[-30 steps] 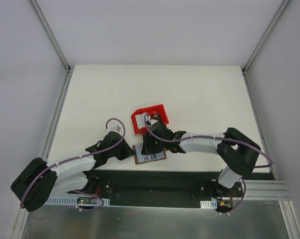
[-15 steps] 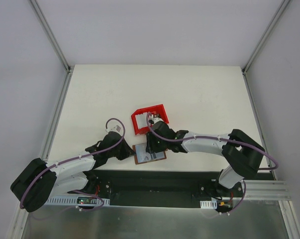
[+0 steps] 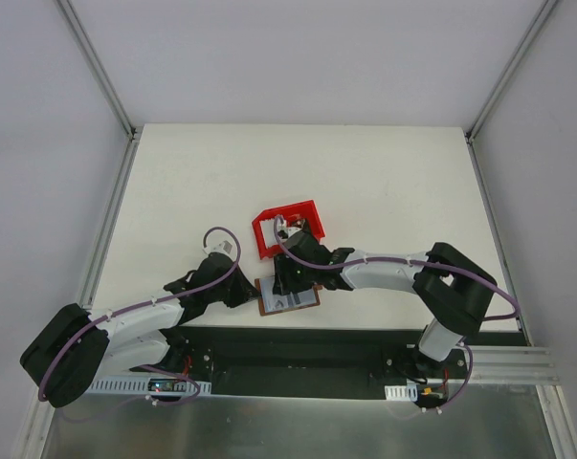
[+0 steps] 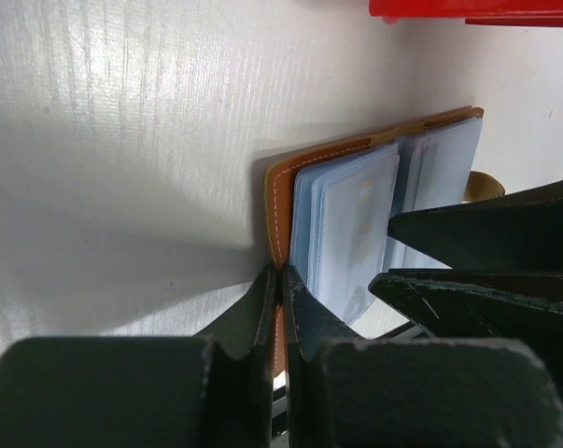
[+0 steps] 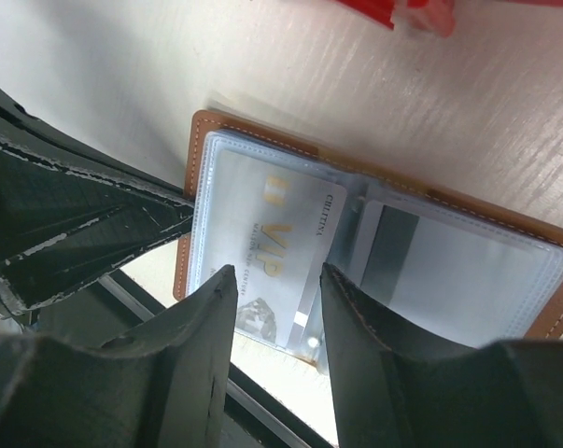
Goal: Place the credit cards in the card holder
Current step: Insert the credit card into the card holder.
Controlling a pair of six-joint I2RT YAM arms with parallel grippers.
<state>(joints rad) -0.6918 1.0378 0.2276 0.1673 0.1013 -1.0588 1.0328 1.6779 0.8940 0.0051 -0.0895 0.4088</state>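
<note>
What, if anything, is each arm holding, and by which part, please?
Left fingers pinch the card holder by its brown cover edge; right fingers, open over it, grip nothing.

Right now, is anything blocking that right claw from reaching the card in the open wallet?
Nothing visible does. The right gripper hangs directly over the credit card, jaws apart, with no object between them. The left gripper pinches the card holder by its brown edge, off to one side of that path.
</note>
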